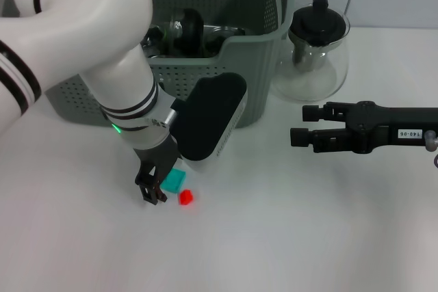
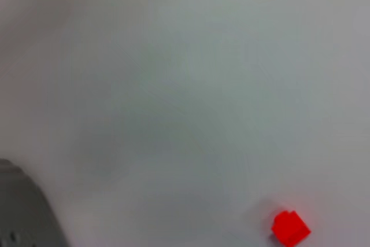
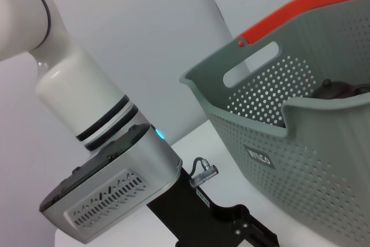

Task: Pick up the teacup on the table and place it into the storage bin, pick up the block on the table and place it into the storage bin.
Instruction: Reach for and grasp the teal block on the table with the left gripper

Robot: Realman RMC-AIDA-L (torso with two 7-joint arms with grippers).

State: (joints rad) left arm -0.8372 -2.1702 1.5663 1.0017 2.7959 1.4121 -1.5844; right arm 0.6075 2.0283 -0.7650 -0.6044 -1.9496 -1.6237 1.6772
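Head view: the left claw (image 1: 153,190) is down at the tabletop (image 1: 287,237), near-left of centre, with its fingers pointing downward. A teal block (image 1: 174,180) lies just right of the fingertips, touching or nearly so, and a smaller red block (image 1: 185,197) sits just near-right of it. Whether the fingers are spread or closed, I cannot tell; nothing is visibly gripped. The storage bin (image 1: 260,66) stands at the far left-centre. Dark glassware (image 1: 186,32) already lies inside it, which is possibly the teacup, though this is not certain. A glass teapot (image 1: 313,56) sits just right of the bin. The right claw (image 1: 301,125) hovers at mid-right, pointing left, with its jaws apart and empty.

Left wrist view: there is bare tabletop and the red block (image 2: 291,228), at the frame's edge. Part of one of the claw's own fingers shows at the lower-left corner.

Right wrist view: this shows the bin wall (image 3: 300,160) with its orange handle (image 3: 312,4), and the left arm's wrist housing (image 3: 110,195) in front of it.

Judgement: the block pick is the step in hand. The next move calls for centring the fingers over one block, closing, then lifting clear of the bin's near rim before carrying it far.

Room: there is open tabletop near and to the right. The bin wall lies close behind the left wrist, so a straight lift comes first.
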